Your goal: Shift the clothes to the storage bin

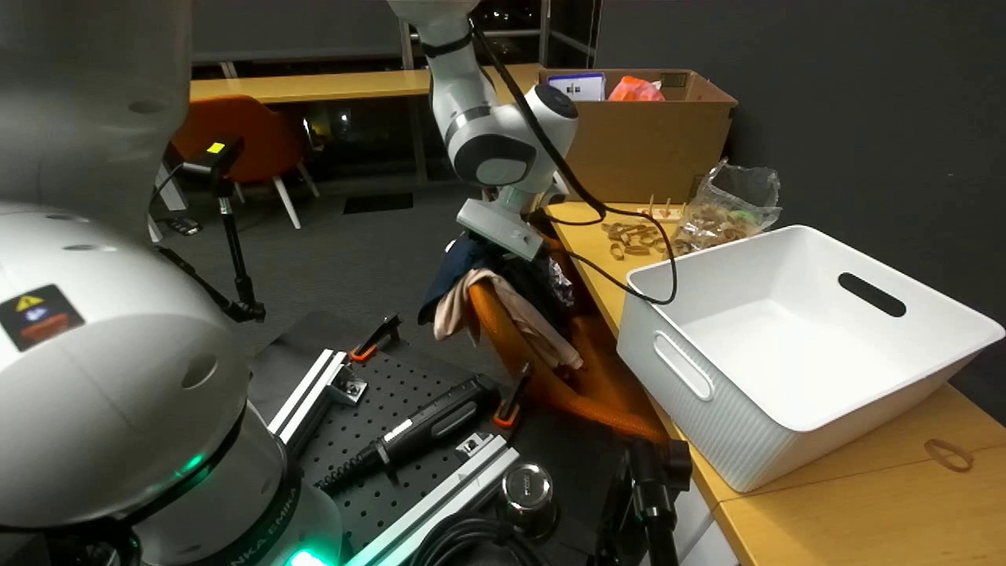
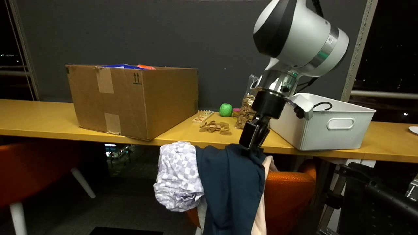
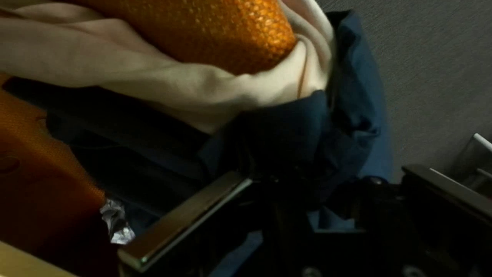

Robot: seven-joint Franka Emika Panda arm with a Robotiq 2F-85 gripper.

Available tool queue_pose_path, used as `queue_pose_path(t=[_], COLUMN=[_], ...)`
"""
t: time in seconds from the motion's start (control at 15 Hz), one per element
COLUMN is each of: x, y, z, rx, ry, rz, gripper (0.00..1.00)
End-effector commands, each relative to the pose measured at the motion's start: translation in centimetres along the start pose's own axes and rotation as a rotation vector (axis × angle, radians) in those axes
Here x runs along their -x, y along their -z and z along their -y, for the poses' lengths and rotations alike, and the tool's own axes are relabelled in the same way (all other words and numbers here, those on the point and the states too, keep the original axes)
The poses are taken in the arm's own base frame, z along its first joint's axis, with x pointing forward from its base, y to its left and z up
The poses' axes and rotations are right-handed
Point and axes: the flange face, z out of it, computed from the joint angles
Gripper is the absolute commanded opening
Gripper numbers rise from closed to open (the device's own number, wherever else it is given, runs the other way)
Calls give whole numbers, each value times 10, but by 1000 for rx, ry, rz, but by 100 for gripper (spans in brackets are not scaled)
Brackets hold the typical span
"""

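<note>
My fingers (image 3: pixel 186 219) are nearly closed, angled down at the top of the navy garment (image 2: pixel 230 186), its folds between them; whether they press on it I can't tell. It hangs over the back of the orange chair (image 2: pixel 289 197), next to a beige garment (image 3: pixel 173 84) and a checkered cloth (image 2: pixel 179 178). Beside the chair, the white storage bin (image 1: pixel 778 346) sits on the counter (image 1: pixel 849 511). Farther along are a plastic bag (image 2: pixel 246 112), brown loops (image 2: pixel 214 127) and a cardboard box (image 2: pixel 125 98).
</note>
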Motion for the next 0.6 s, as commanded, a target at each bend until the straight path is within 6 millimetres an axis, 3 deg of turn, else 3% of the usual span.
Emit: queue_pose_path(t=[0.0,0.27,0.53], x=[-23,-45,-62], y=[49,109,197], z=[18,25,3], rx=[18,66,138], ry=[9,12,-18], rz=[-40,-102,-172], gripper=[5,5,5])
